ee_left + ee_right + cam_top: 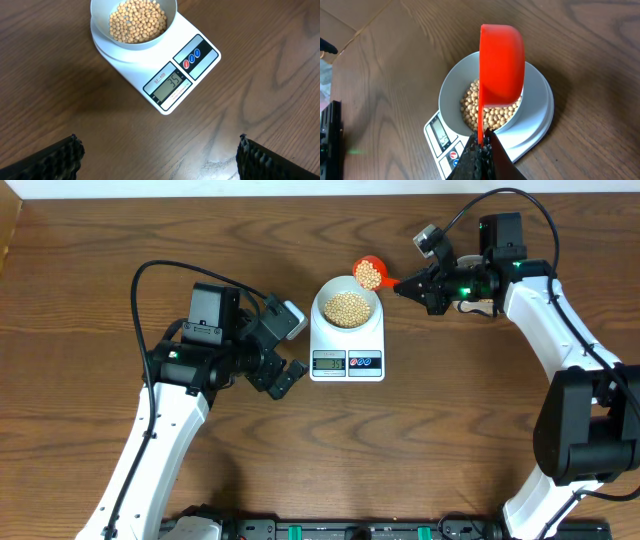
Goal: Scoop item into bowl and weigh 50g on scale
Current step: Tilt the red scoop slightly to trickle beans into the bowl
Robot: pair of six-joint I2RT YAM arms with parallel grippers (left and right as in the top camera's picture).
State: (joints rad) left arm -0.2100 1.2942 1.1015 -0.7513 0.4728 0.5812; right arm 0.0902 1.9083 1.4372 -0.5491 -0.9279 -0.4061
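The white scale stands mid-table with the pale bowl on it. A layer of tan beans lies in the bowl. My right gripper is shut on the thin handle of an orange scoop, which carries beans over the bowl's back right rim. In the right wrist view the scoop hangs above the bowl and the beans, with the gripper pinching its handle. My left gripper is open and empty, left of the scale. The display shows digits that look like 35.
The table is dark wood. A black rail runs along its front edge between the arm bases. The right arm's black elbow stands at the right edge. Black cables loop above both arms.
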